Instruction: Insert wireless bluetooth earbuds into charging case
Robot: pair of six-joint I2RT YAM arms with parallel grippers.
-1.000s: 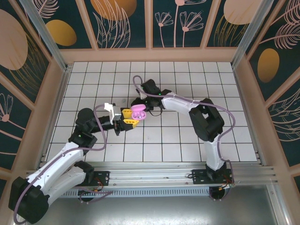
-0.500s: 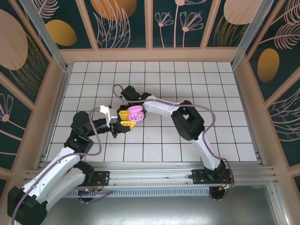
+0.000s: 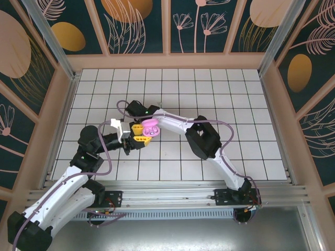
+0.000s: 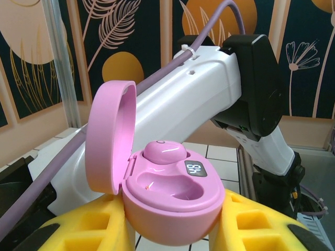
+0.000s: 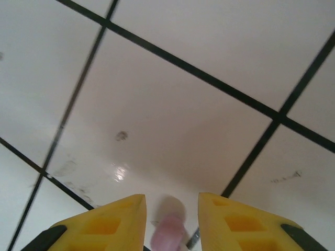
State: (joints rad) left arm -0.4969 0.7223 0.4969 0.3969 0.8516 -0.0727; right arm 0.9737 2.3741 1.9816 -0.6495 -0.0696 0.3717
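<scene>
The left pincer (image 3: 140,133) clamps the open pink case (image 4: 157,206), with the right arm (image 4: 209,89) crowding just behind it. The right pincer (image 5: 171,201) is open around a blurred pink earbud (image 5: 169,230), and open tiled surface (image 5: 183,104) lies ahead of it.

The right arm (image 3: 178,123) has swung to the left over the worktop (image 3: 235,104) and folded its elbow in, bringing the empty right hand (image 5: 171,209) beside the pink case (image 3: 151,127). The left hand (image 3: 140,133) has drawn the case slightly back.
</scene>
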